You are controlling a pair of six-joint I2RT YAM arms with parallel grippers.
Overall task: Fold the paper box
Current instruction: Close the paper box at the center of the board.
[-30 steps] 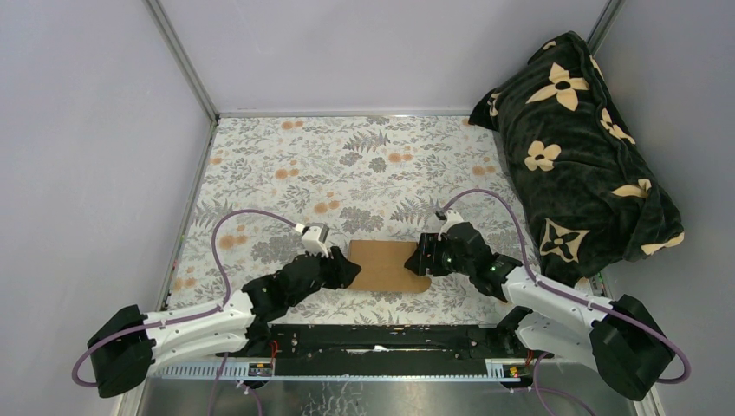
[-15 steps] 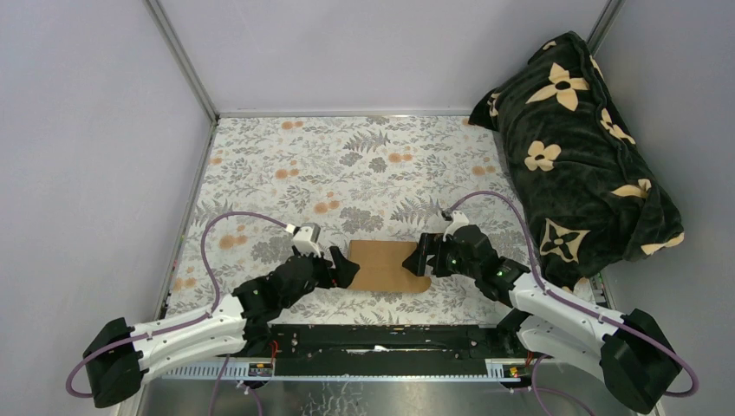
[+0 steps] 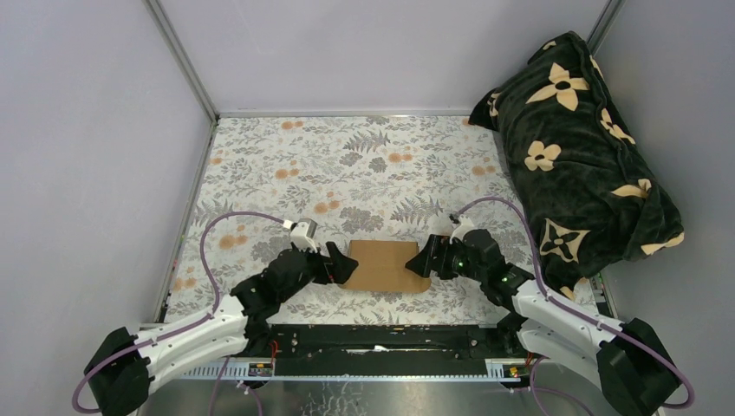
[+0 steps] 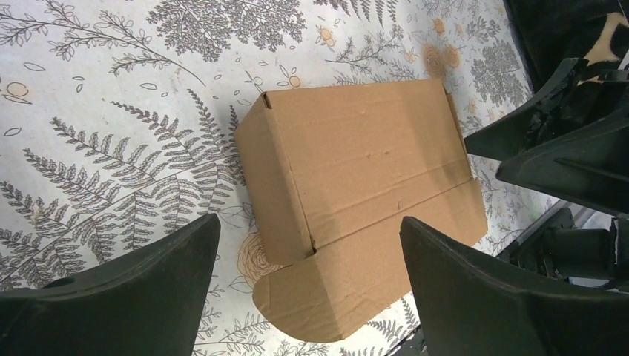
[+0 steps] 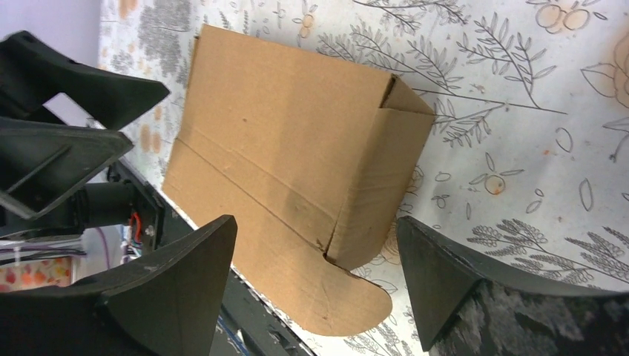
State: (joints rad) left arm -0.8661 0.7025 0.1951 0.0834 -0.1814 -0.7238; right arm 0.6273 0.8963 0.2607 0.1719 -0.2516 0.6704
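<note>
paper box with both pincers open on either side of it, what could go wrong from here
1. The paper box stands unheld between the open left pincer and right pincer. A one-sided nudge would likely slide or tip it.
2. Its rounded flap sticks out untucked at the near side, so the fold may spring open.
3. The pincers face each other closely across the box and could collide when closing in.

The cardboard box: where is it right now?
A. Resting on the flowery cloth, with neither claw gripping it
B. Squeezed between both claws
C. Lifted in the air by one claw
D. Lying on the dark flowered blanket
A: the cardboard box sits on the floral tablecloth, while the left gripper and the right gripper stand open at its two ends, neither clamped on it.
</note>
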